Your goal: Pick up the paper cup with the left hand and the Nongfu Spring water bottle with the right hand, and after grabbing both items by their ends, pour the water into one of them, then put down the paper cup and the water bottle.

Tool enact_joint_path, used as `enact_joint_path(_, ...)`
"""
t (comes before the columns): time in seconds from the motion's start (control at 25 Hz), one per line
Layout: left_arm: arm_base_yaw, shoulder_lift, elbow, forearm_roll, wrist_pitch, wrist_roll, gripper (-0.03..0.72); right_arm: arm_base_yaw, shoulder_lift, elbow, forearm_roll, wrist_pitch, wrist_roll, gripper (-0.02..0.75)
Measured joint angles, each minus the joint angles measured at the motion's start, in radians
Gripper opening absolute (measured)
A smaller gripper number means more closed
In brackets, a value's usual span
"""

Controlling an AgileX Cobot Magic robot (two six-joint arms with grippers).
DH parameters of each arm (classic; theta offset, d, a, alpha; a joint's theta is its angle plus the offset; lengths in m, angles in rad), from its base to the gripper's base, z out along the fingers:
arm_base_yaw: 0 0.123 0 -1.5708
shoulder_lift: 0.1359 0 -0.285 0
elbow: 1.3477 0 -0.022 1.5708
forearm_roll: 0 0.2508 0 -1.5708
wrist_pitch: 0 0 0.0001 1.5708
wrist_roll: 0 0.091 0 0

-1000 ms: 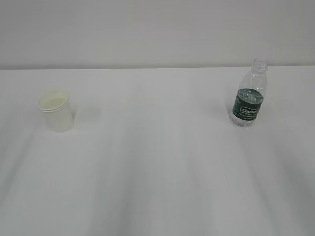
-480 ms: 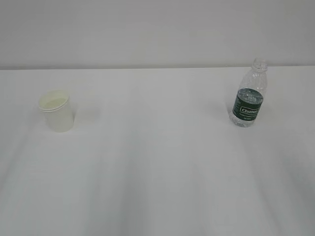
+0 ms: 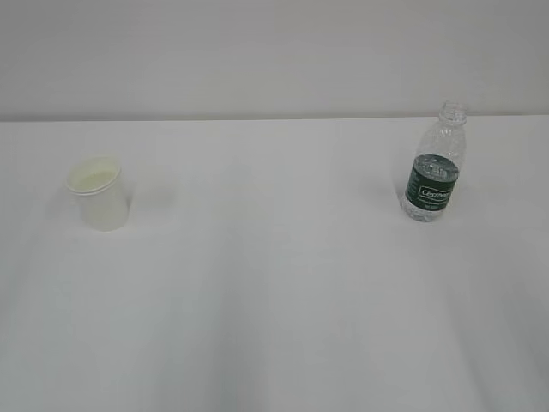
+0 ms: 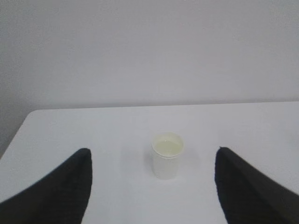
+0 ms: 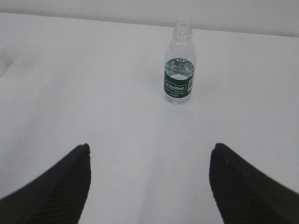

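A: Nothing moves since the earlier frame; paper cup (image 3: 99, 193) and Nongfu Spring water bottle (image 3: 433, 165) sit where they sat, well apart on the table (image 3: 274, 283).

B: Claws?

A: I see left hand (image 4: 152, 186) jaws spread wide, empty, cup ahead between them. Right hand (image 5: 149, 184) likewise, bottle ahead.

B: Risks?

A: Bottle's uncapped with water (image 5: 178, 74) inside; I'd guess a clumsy approach tips it. Light cup may crush.

B: Orientation?

A: Both upright, long axes vertical, mouths up.

bare white table (image 3: 274, 300), lab-like test bench.
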Motion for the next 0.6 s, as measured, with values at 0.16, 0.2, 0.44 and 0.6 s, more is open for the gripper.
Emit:
enact_joint_path(0.16, 0.0, -0.025, -0.024, -0.064, 0.096, 0.0, 0.587, 0.0, -0.102, 0.0, 0.0, 0.081, -0.03, 0.592)
enact_joint_path(0.2, 0.0, -0.032, -0.027, -0.07, 0.13, 0.0, 0.587, 0.0, -0.133, 0.0, 0.0, 0.097, -0.034, 0.592)
enact_joint_path(0.44, 0.0, -0.076, -0.03, -0.118, 0.304, 0.037, 0.587, 0.0, -0.282, -0.002, 0.0, 0.216, -0.04, 0.592)
enact_joint_path(0.6, 0.0, -0.12, -0.032, -0.168, 0.416, 0.122, 0.587, 0.0, -0.338, -0.002, 0.0, 0.292, -0.041, 0.592)
